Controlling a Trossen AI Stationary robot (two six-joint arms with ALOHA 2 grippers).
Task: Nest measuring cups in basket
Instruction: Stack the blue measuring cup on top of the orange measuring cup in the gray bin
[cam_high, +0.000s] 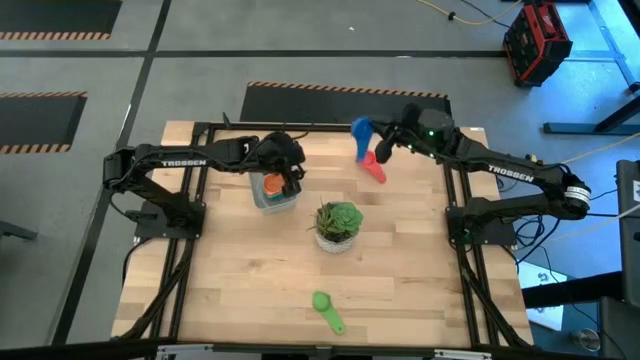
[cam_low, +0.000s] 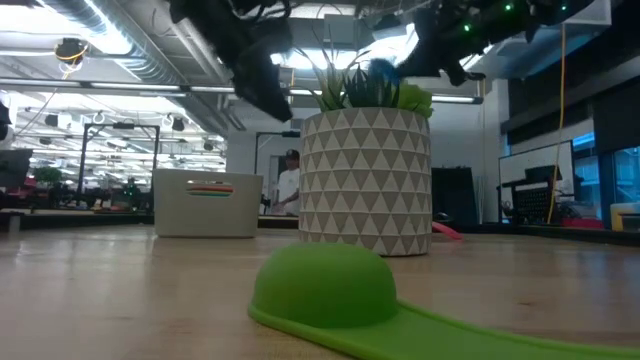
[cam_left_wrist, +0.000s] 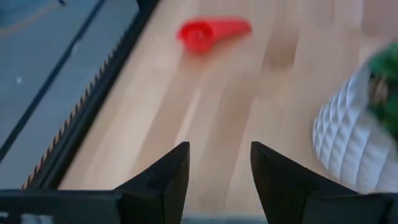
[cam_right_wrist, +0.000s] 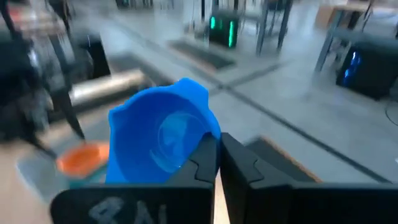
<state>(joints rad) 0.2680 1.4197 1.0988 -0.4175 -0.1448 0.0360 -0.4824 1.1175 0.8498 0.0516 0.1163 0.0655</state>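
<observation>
My right gripper (cam_high: 384, 147) is shut on the blue measuring cup (cam_high: 360, 132) and holds it in the air near the table's far edge. The cup fills part of the right wrist view (cam_right_wrist: 158, 134). The red cup (cam_high: 375, 167) lies on the table just below it and also appears in the left wrist view (cam_left_wrist: 208, 32). My left gripper (cam_left_wrist: 219, 180) is open over the translucent basket (cam_high: 262, 200), touching nothing. An orange cup (cam_high: 272, 184) sits inside the basket. The green cup (cam_high: 326, 308) lies bowl down near the table's near edge (cam_low: 325, 285). My right gripper pinches the blue cup between its two fingers at the bowl's edge (cam_right_wrist: 202, 146). The fingers (cam_right_wrist: 242, 168) do not hide the handle. The cup is lifted clear of the table and tipped on its side, with the bowl's opening facing back at the wrist.
A white patterned pot with a green plant (cam_high: 338, 225) stands in the table's middle, between the basket and the green cup. It looms large in the low view (cam_low: 365, 180). The basket (cam_low: 205, 205) stands left of it. A person stands in the room beyond.
</observation>
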